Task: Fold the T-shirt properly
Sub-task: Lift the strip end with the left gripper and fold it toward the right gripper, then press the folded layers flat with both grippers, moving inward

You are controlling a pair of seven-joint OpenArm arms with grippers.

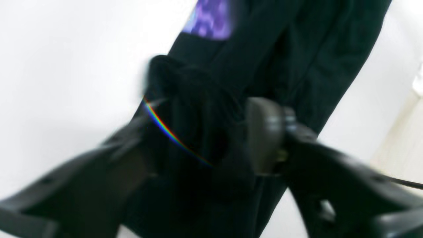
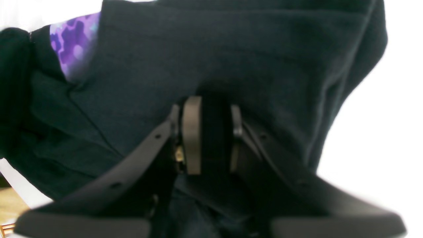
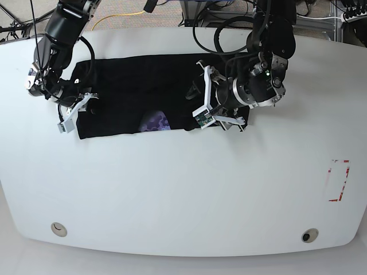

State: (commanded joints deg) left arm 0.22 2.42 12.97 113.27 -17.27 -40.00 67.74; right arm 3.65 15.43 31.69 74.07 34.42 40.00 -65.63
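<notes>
T-shirt (image 3: 135, 91) lies as wide black band across far half of white table (image 3: 183, 189), already part folded; purple patch (image 3: 155, 122) peeks at near edge.

Right gripper (image 2: 211, 135) at one end: jaws nearly together, over cloth, nothing pinched between pads.

Left gripper (image 1: 211, 138) at other end: cloth bunched between jaws; view blurred, cannot tell if clamped.

Judgement: right end still needs a hold for carrying edge over evenly.

Fabric matte, soft knit, ridged creases; pads smooth grey.
</notes>
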